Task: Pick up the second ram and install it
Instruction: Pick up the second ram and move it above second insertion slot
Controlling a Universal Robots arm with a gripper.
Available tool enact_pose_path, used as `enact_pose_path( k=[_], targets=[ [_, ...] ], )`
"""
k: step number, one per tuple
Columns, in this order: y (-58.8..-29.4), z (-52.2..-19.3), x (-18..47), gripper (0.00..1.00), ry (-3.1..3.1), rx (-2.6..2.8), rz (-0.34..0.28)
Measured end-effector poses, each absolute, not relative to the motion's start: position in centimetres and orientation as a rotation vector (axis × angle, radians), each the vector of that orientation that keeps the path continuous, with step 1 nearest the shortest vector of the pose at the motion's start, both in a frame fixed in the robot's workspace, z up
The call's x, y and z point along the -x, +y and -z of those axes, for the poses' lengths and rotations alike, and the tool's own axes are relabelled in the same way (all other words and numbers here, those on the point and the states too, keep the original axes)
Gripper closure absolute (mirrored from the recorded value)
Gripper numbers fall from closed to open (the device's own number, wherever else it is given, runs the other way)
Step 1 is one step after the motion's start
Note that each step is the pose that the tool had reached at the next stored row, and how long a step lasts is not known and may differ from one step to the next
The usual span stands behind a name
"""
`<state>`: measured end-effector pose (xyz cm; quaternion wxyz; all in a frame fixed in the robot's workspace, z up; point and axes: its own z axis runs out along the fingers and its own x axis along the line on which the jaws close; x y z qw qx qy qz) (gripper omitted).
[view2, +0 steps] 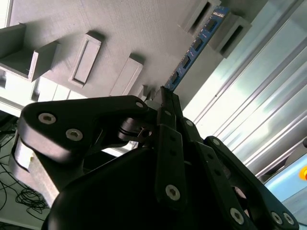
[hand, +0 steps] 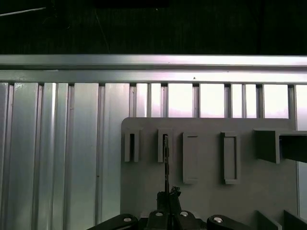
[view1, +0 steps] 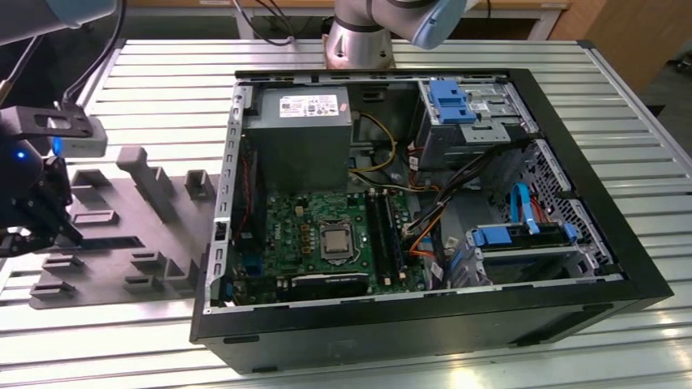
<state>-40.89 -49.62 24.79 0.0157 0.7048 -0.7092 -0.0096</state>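
Note:
The second ram (view2: pixel 193 51) is a thin blue board with dark chips. It is held on edge in my gripper above the grey holder tray (view2: pixel 120 28). In the first wrist view the second ram (hand: pixel 166 160) is a thin dark line running from the fingertips over one slot. My gripper (view2: pixel 165 96) has its black fingers drawn together on the stick's near end, and its tips (hand: pixel 168 201) meet at the same end. In the exterior view my gripper (view1: pixel 38 215) hangs over the tray (view1: pixel 119 243) at the exterior view's left, well away from the motherboard (view1: pixel 297 231).
An open black computer case (view1: pixel 433 324) lies on the slatted metal table (view1: pixel 162 81). It holds a grey power-supply box (view1: pixel 301 134), long black slots (view1: pixel 384 231), loose cables (view1: pixel 433 219) and blue drive brackets (view1: pixel 508 237). The arm's base (view1: pixel 362 36) stands behind the case.

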Motion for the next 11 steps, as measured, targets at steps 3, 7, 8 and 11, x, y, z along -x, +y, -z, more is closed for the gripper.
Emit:
enact_pose_path(
  k=[3,7,8,11],
  targets=[
    [-49.63,-25.00,40.89,0.89,-2.206,-2.192,0.030],
    [-49.62,-25.30,40.89,0.89,-2.206,-2.192,0.030],
    [-49.62,-25.37,40.89,0.89,-2.206,-2.192,0.030],
    [-49.62,-25.60,40.89,0.89,-2.206,-2.192,0.030]
  ],
)
